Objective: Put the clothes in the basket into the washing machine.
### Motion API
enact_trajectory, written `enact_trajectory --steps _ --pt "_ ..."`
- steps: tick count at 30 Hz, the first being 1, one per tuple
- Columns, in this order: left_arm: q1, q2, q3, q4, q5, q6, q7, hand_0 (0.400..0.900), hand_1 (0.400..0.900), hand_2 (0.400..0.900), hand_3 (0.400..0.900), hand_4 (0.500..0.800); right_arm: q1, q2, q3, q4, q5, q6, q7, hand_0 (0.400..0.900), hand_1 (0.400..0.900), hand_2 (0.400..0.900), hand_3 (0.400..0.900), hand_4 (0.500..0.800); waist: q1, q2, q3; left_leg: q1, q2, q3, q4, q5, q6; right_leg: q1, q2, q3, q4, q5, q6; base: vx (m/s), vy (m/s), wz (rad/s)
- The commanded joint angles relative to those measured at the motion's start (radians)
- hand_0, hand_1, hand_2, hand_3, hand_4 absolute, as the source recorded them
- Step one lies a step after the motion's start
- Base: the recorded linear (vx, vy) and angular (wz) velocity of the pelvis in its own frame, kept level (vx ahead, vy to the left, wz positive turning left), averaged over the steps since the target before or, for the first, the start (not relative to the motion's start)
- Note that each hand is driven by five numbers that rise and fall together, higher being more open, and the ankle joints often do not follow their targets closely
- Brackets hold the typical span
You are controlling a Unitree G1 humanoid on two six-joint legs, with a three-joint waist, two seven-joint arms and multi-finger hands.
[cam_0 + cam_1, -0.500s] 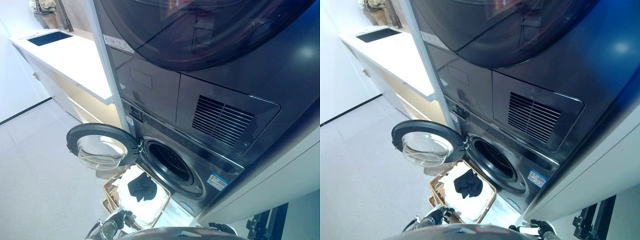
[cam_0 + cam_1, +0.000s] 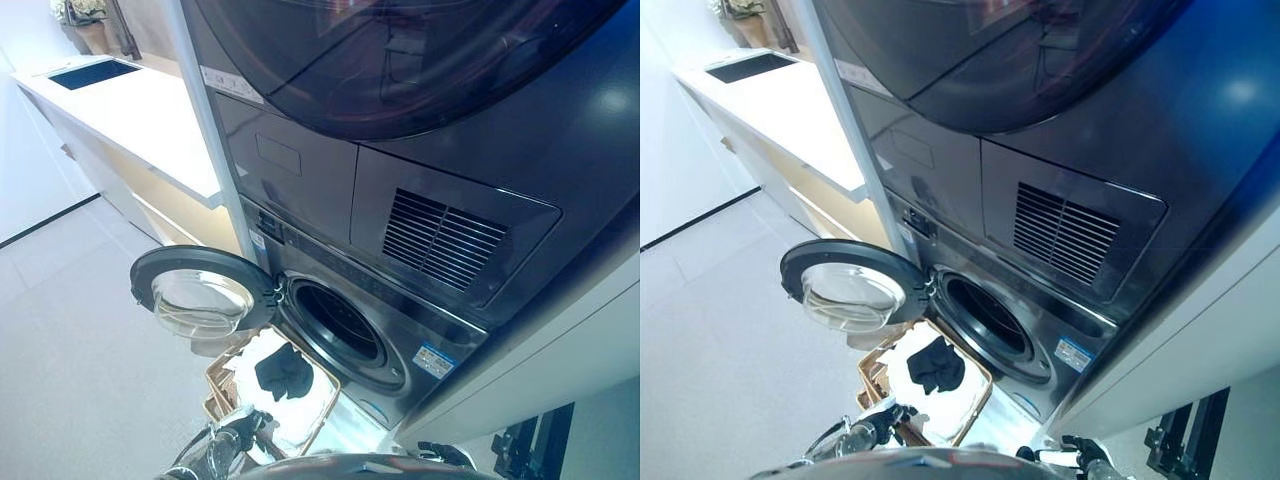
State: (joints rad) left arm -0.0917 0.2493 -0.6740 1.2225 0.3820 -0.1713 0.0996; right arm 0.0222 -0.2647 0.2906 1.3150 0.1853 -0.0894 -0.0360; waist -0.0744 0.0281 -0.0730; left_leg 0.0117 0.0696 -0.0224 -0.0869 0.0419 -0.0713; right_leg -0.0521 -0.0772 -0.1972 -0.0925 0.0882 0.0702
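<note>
The washing machine's drum opening (image 2: 340,325) is open, with its round glass door (image 2: 200,295) swung out to the left. A wicker basket (image 2: 216,388) stands on the floor just in front of the opening. It holds white cloth (image 2: 300,415) with a black garment (image 2: 283,372) on top. My left hand (image 2: 240,430) is low in the view at the basket's near edge; its fingers are too small to read. My right hand (image 2: 445,455) barely shows at the bottom edge, to the right of the basket.
A second dark machine with a large round door (image 2: 400,60) and a vent grille (image 2: 445,240) is stacked above. A white counter (image 2: 130,110) with a sink (image 2: 95,73) runs off to the left. A black stand (image 2: 525,445) is at the lower right.
My left hand has stayed about where it was, at the basket's near edge. The camera has shifted a little; the basket and door have not moved.
</note>
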Motion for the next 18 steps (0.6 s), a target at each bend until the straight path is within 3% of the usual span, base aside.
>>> enact_trajectory --steps 1,8,13,18 --pt "-0.171 0.057 -0.017 -0.005 0.125 -0.027 0.096 0.900 0.900 0.900 0.900 0.800 -0.114 -0.018 0.034 0.037 0.040 -0.045 -0.036 0.900 0.900 0.900 0.900 0.800 -0.013 -0.055 0.036 -0.075 -0.064 0.020 0.000 -0.009 0.032 -0.028 0.004 0.042 0.009 0.008 0.046 -0.10 0.005 -0.06" --pt "-0.409 0.093 -0.131 -0.042 0.189 -0.003 0.184 0.900 0.900 0.900 0.900 0.800 -0.224 -0.090 0.009 0.040 0.117 -0.063 -0.095 0.900 0.900 0.900 0.900 0.800 -0.033 -0.054 0.172 -0.224 -0.062 0.030 0.014 0.037 0.039 -0.188 0.004 0.061 0.037 0.043 0.043 -0.15 0.030 -0.12" --pt "-0.599 0.129 -0.207 -0.033 0.273 0.039 0.260 0.900 0.900 0.900 0.900 0.800 -0.265 -0.140 -0.017 0.019 0.171 -0.093 -0.136 0.900 0.900 0.900 0.900 0.800 -0.066 -0.061 0.261 -0.401 -0.070 0.044 0.162 0.012 0.055 -0.340 -0.008 0.073 0.114 0.050 0.034 -0.11 0.047 -0.18" --pt "-0.732 0.147 -0.248 -0.011 0.307 0.072 0.276 0.900 0.900 0.900 0.900 0.800 -0.242 -0.182 -0.057 -0.005 0.206 -0.116 -0.157 0.900 0.900 0.900 0.900 0.800 -0.098 -0.046 0.292 -0.543 -0.077 0.052 0.257 -0.020 0.060 -0.478 -0.017 0.085 0.187 0.037 0.026 -0.05 0.054 -0.08"
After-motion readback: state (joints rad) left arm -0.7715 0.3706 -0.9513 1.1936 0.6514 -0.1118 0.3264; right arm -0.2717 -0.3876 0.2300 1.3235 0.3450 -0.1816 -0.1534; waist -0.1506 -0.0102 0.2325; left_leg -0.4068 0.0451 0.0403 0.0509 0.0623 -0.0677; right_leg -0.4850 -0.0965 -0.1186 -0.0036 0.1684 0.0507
